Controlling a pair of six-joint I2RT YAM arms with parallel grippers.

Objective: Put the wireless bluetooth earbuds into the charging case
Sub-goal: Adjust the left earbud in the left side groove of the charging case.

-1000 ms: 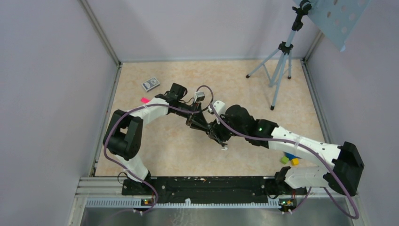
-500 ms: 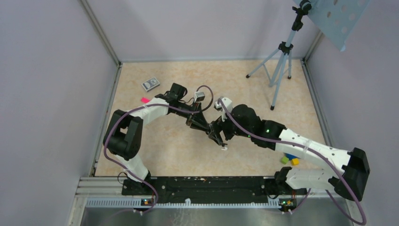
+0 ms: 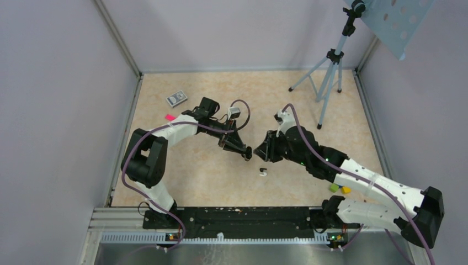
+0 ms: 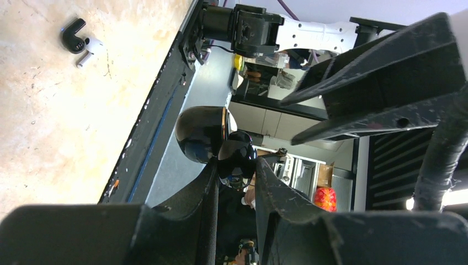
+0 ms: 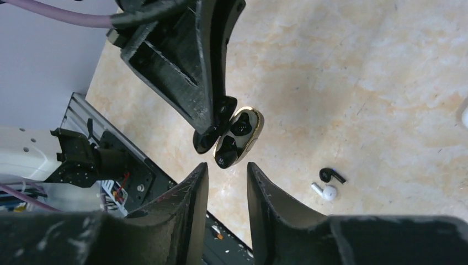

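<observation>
My left gripper (image 3: pixel 246 151) is shut on the glossy black charging case (image 5: pixel 238 138) and holds it above the table with the lid open. In the left wrist view the case (image 4: pixel 236 157) sits pinched between the fingers of the left gripper (image 4: pixel 234 164). Its two gold-rimmed wells are empty. My right gripper (image 5: pixel 226 167) hovers just off the case with its jaws apart and nothing between them. A black earbud (image 5: pixel 331 175) and a white earbud (image 5: pixel 329 192) lie together on the tabletop (image 3: pixel 209 176). From above, that white earbud (image 3: pixel 263 173) is below both grippers.
A tripod (image 3: pixel 328 77) stands at the back right. A small card box (image 3: pixel 176 98) and a pink scrap (image 3: pixel 170 117) lie at the back left. Coloured toy blocks (image 3: pixel 340 188) sit beside the right arm. The black base rail (image 3: pixel 237 216) runs along the near edge.
My right gripper has pulled back to the right, away from the case, and its jaws have come off it. The left gripper and case have stayed put.
</observation>
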